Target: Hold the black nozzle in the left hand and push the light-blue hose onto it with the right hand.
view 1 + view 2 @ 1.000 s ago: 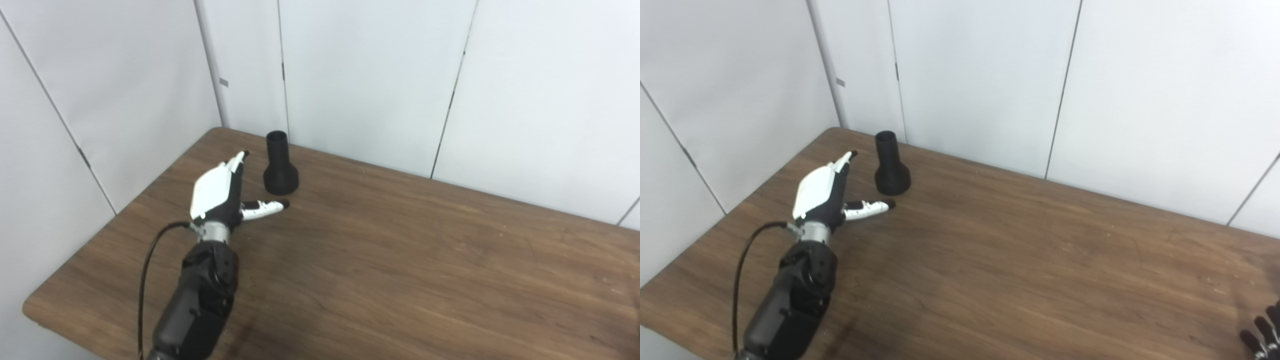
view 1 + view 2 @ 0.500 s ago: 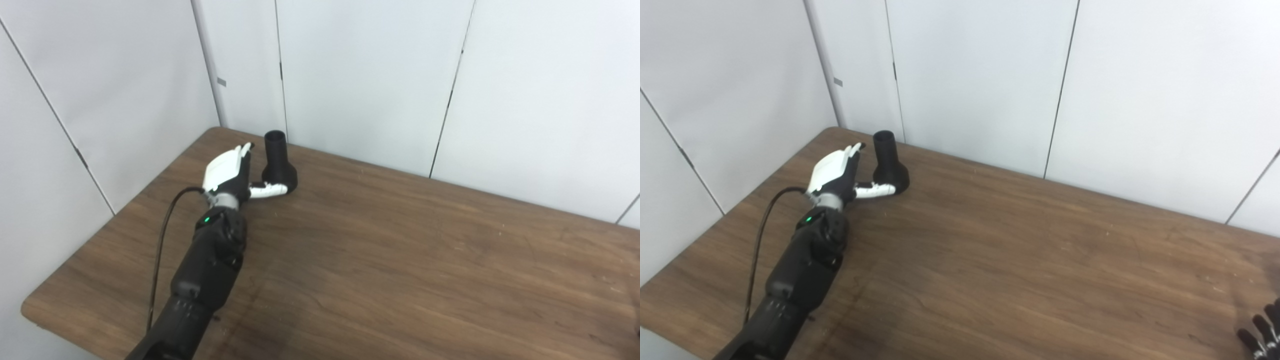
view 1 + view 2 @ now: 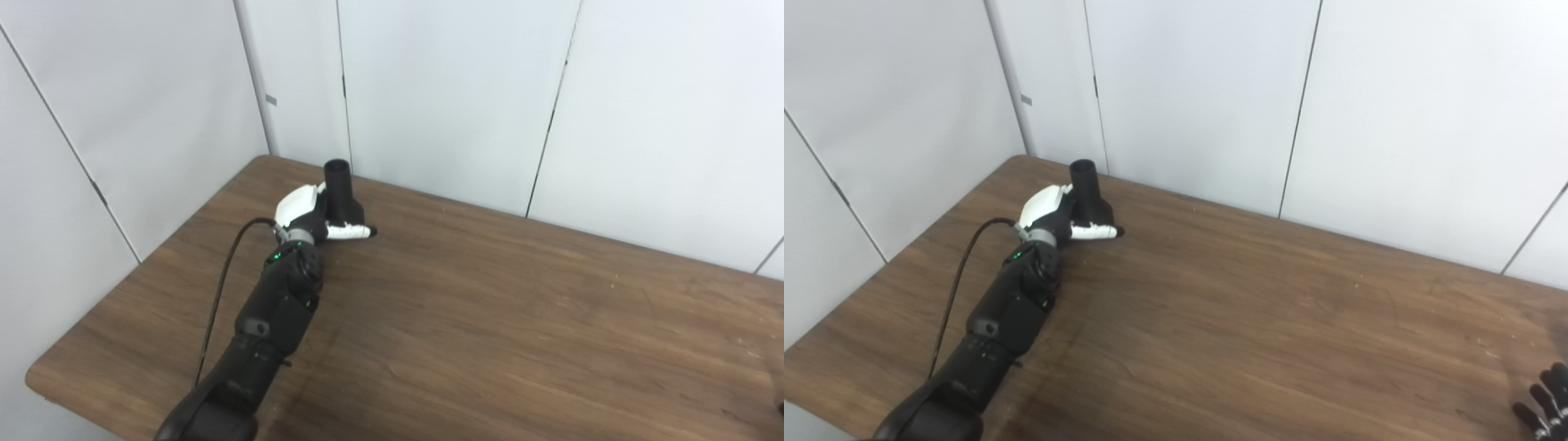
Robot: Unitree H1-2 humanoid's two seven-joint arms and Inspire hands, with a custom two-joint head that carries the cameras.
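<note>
Left eye view: my left hand (image 3: 304, 211) is pressed up against the near side of the nozzle (image 3: 340, 197), thumb stretched across the front of its wide base and the fingers hidden behind it.
Left hand state: fingers spread around the base, not yet clamped as far as I can judge; nothing is lifted.
Nozzle: black, standing upright on its flared base at the far left corner of the table (image 3: 490, 318), narrow mouth pointing up, close to the wall (image 3: 294, 79).
Right hand: only dark fingertips show at the bottom right corner of the right eye view (image 3: 1542, 410); I cannot tell whether they are apart or closed.
Hose: I see no light-blue hose in either view.
Risk, tipping: the nozzle is narrow on top, so if my palm pushes before the fingers close, I expect it to topple or slide toward the wall.
Risk, low grip: closing on the flare alone may let the smooth cone squirt upward out of my fingers.
Risk, reach: my arm is nearly fully stretched, so I have little room for correction.
Risk, next step: with the hose out of sight, I cannot plan the push.
</note>
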